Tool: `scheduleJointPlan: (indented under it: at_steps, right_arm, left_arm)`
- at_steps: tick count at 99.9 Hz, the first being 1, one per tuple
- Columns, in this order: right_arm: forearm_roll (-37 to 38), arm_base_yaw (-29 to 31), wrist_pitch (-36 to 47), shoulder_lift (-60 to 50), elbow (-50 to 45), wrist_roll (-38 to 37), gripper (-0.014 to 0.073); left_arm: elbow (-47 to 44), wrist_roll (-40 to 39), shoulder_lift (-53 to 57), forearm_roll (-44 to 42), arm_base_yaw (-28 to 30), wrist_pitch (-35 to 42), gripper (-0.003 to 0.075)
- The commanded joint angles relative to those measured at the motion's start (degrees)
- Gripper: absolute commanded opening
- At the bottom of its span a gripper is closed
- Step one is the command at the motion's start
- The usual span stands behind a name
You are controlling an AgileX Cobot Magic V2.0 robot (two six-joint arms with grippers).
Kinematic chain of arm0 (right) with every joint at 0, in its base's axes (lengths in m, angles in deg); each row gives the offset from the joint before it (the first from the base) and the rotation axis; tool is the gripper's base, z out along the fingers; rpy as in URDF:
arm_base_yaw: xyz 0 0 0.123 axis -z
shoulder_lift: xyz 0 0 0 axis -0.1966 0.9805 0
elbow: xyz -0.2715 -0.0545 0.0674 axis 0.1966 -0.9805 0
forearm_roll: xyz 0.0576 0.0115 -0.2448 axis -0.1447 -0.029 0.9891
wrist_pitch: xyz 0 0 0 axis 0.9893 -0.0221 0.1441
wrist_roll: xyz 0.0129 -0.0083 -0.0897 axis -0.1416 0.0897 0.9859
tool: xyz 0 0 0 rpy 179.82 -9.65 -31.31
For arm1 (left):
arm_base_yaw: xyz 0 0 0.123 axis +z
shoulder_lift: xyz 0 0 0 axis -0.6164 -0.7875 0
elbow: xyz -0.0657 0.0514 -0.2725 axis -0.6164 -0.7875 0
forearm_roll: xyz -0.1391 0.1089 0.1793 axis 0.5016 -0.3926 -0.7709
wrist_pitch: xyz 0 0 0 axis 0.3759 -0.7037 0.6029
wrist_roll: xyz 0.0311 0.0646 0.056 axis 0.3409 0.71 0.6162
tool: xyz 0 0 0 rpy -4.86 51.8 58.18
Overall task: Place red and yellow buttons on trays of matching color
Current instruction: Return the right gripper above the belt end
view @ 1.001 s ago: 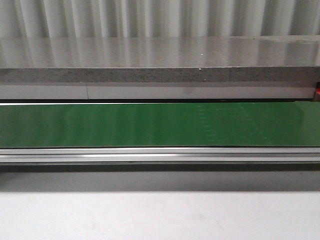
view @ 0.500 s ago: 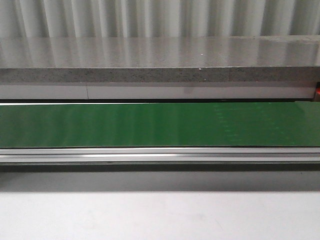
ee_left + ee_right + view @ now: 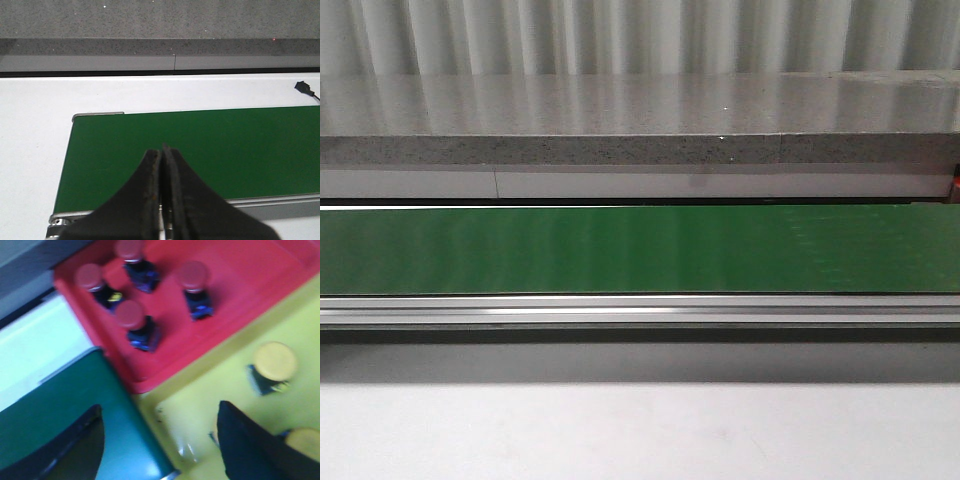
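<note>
left jaws [image 3: 161, 200] pressed together, empty, over the belt [image 3: 200, 150]; right jaws [image 3: 160, 440] wide apart, empty, above the yellow tray [image 3: 210, 395].

Closed left gripper [image 3: 161, 155] over green belt [image 3: 210, 150]

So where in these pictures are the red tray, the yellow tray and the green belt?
red tray [image 3: 240, 295]: right wrist view, bare floor of the tray.
yellow tray [image 3: 200, 405]: right wrist view, bare floor beside the buttons.
green belt [image 3: 620, 250]: front view, middle of its surface.
</note>
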Motion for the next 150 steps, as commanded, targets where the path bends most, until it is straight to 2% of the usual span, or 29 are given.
scheduleJointPlan:
  at_steps: [1, 22, 32, 39, 44, 59, 150]
  right_arm:
    - [-0.7, -6.0, 3.1, -3.8, 1.8, 3.3, 0.0489]
    - [-0.7, -21.6, 2.8, -9.4, 1.7, 11.1, 0.0483]
    - [-0.7, -26.8, 2.1, -11.2, 1.5, 14.2, 0.0411]
    - [-0.7, -29.2, 1.7, -12.0, 1.2, 15.3, 0.0306]
    - [-0.7, -30.4, 1.2, -12.4, 0.9, 15.6, 0.02]
    - [-0.7, -31.1, 1.1, -12.6, 0.2, 15.6, -0.0074]
    - [-0.7, -31.1, 0.3, -12.6, 0.2, 15.6, -0.0066]
  left_arm:
    - [1.6, -0.2, 0.1, 0.9, -0.6, 4.3, -0.002]
    - [1.6, -0.2, 0.1, 0.9, -0.6, 4.3, -0.002]
    - [1.6, -0.2, 0.1, 0.9, -0.6, 4.3, -0.002]
    - [1.6, -0.2, 0.1, 0.9, -0.6, 4.3, -0.002]
    - [1.6, -0.2, 0.1, 0.9, -0.6, 4.3, -0.002]
    - [1.6, -0.2, 0.1, 0.9, -0.6, 4.3, -0.002]
    - [1.6, -0.2, 0.1, 0.9, -0.6, 4.3, -0.002]
